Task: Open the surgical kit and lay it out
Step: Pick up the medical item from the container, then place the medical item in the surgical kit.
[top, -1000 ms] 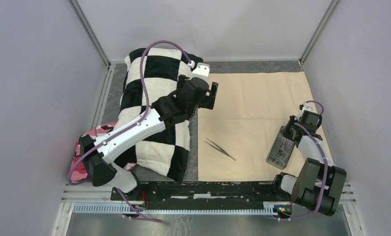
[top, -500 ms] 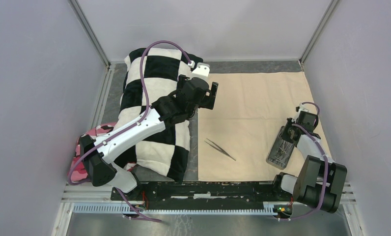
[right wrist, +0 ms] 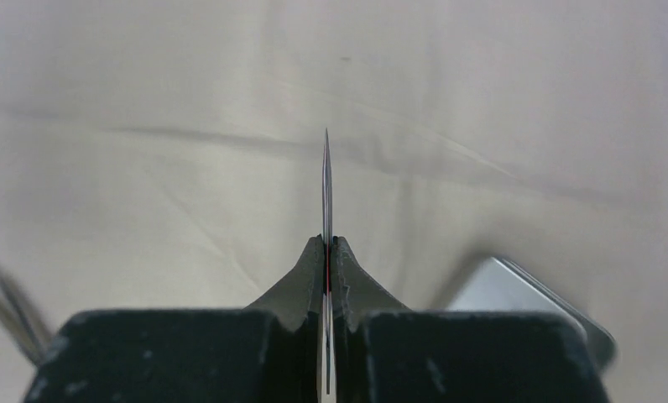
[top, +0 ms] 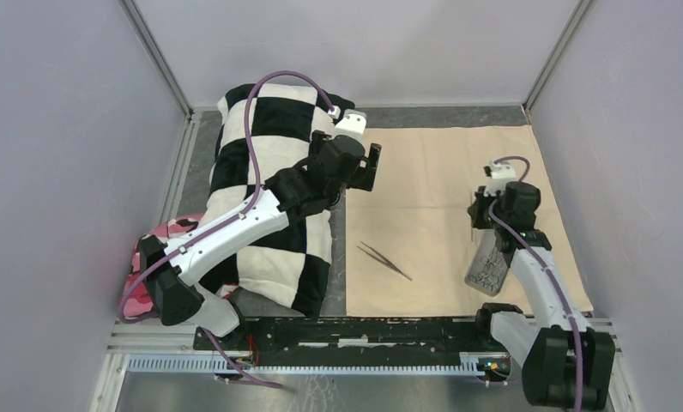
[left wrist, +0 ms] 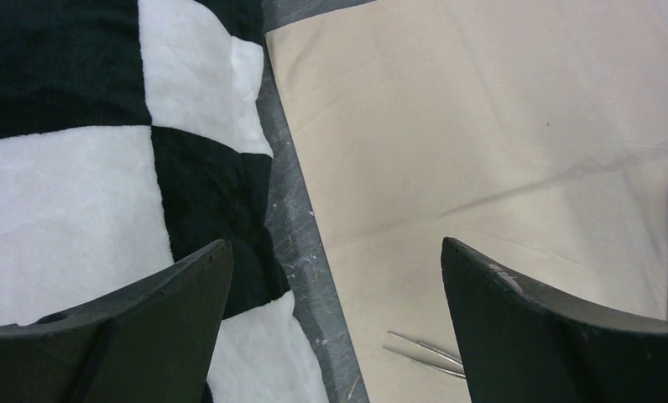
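The beige cloth wrap (top: 441, 180) lies spread flat on the right half of the table. Thin steel tweezers (top: 385, 260) lie on its near left part and also show in the left wrist view (left wrist: 423, 353). The grey metal tray (top: 486, 268) with more steel instruments sits at the near right. My right gripper (top: 478, 215) hangs above the cloth just beyond the tray. It (right wrist: 326, 242) is shut on a thin steel instrument (right wrist: 326, 185), seen edge-on with its tip pointing forward. My left gripper (left wrist: 335, 243) is open and empty, over the cloth's left edge.
A black-and-white checkered pillow (top: 269, 163) lies left of the cloth under my left arm. A pink camouflage cloth (top: 162, 236) sticks out at its near left. Grey walls close in the table on three sides. The tray corner (right wrist: 524, 294) shows below my right gripper.
My right gripper has risen off the tray and moved away from the near edge and slightly left, carrying the thin steel instrument. The left arm has not moved.
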You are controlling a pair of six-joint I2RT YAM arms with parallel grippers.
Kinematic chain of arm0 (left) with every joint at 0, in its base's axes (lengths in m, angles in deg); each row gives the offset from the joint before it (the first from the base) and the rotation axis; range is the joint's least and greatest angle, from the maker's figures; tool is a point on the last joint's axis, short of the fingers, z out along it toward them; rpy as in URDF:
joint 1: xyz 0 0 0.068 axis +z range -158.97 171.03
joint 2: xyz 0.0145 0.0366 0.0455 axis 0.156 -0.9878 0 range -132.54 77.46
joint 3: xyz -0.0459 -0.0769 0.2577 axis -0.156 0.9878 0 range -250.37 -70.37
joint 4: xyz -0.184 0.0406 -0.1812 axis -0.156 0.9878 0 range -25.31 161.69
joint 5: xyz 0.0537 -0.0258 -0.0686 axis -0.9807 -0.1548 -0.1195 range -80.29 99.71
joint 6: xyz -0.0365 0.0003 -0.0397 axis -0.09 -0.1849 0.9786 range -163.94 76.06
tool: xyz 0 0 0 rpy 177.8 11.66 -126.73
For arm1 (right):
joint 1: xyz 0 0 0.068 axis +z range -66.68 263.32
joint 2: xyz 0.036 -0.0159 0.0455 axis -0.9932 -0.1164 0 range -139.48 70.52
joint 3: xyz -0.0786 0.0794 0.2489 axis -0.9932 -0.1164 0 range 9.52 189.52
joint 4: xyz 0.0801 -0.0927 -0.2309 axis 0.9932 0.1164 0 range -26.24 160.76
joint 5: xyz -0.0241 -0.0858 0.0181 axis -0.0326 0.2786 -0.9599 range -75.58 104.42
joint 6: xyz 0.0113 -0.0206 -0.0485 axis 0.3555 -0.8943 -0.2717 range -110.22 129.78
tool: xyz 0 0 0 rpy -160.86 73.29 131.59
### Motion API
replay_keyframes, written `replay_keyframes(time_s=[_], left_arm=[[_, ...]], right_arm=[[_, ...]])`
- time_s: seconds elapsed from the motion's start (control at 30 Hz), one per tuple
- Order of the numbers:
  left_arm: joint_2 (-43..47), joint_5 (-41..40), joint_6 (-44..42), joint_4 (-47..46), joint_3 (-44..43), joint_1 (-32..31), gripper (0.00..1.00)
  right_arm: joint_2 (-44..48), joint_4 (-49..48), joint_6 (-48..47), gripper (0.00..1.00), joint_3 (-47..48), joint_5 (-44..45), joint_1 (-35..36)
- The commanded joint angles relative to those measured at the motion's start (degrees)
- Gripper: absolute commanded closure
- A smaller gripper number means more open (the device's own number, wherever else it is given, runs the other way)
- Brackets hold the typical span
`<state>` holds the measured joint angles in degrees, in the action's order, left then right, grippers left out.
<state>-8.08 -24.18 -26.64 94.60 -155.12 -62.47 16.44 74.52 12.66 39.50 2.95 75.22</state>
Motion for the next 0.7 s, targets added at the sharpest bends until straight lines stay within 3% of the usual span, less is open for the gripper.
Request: replay_keyframes(time_s=[0.0,0.2,0.4,0.67], left_arm=[[1.34,0.17,0.51,-2.12,-1.19,-0.29,0.00],[1.26,-0.75,0.43,-2.01,-1.27,-0.29,0.00],[1.09,-1.33,0.38,-1.87,-1.29,-0.29,0.00],[0.57,-3.40,0.83,-1.72,-1.24,-0.23,0.00]], right_arm=[[-7.46,-2.58,-6.45,0.99,6.65,-7.70,8.64],[-18.52,0.95,-9.85,0.96,12.82,-15.33,21.15],[-26.99,4.85,-12.26,0.93,15.58,-11.95,33.29],[-27.04,5.16,-10.19,0.88,13.02,-6.83,41.76]])
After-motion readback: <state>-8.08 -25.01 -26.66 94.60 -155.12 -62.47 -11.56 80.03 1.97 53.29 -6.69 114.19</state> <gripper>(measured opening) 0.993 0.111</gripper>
